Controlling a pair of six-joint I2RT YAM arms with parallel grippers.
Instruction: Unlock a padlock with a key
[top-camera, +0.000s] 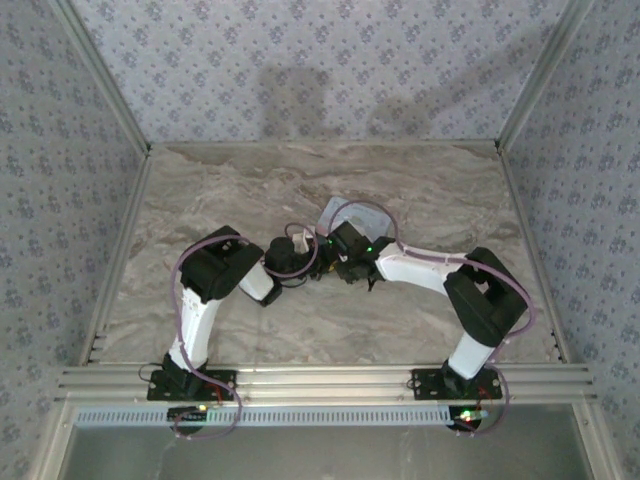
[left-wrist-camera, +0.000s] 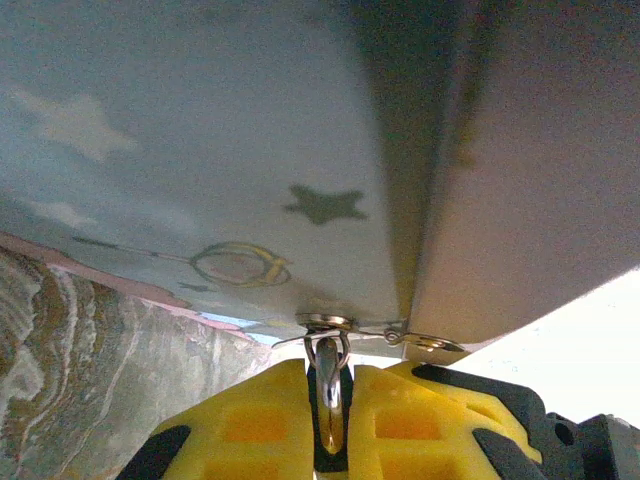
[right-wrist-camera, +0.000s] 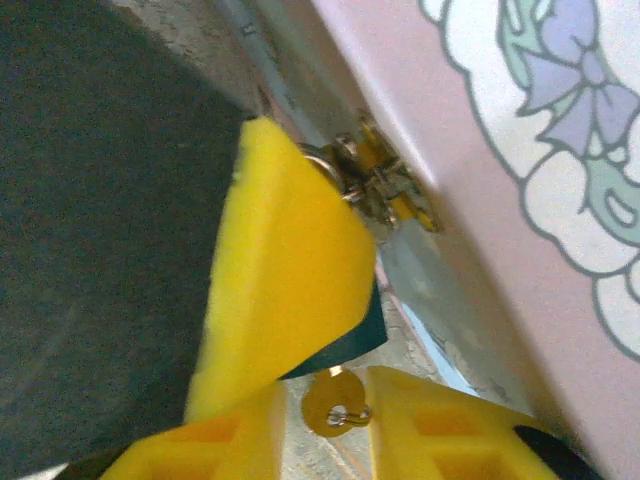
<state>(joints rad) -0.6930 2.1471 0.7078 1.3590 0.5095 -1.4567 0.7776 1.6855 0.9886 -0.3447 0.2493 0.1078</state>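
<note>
The left gripper (left-wrist-camera: 328, 440) has its two yellow fingers closed on the small dark-blue padlock (left-wrist-camera: 328, 400). Between them mostly its shiny metal loop shows, and the dark body is hard to see. Just beyond the fingertips this loop goes up to a small silver metal hasp (left-wrist-camera: 325, 322) on the edge of the light-blue rectangular tin with stars (left-wrist-camera: 200, 150), which rises right in front of this hand. To the left of the fingers lies the grey marbled table top (left-wrist-camera: 70, 370). At the right gripper (right-wrist-camera: 328, 440), the small round gold-coloured key (right-wrist-camera: 330, 403) sits between the two yellow fingers. It is close to the right finger, but I cannot tell if they press it. Just beyond the key a dark blue-green corner shows under a broad yellow pad (right-wrist-camera: 280, 270).
</note>
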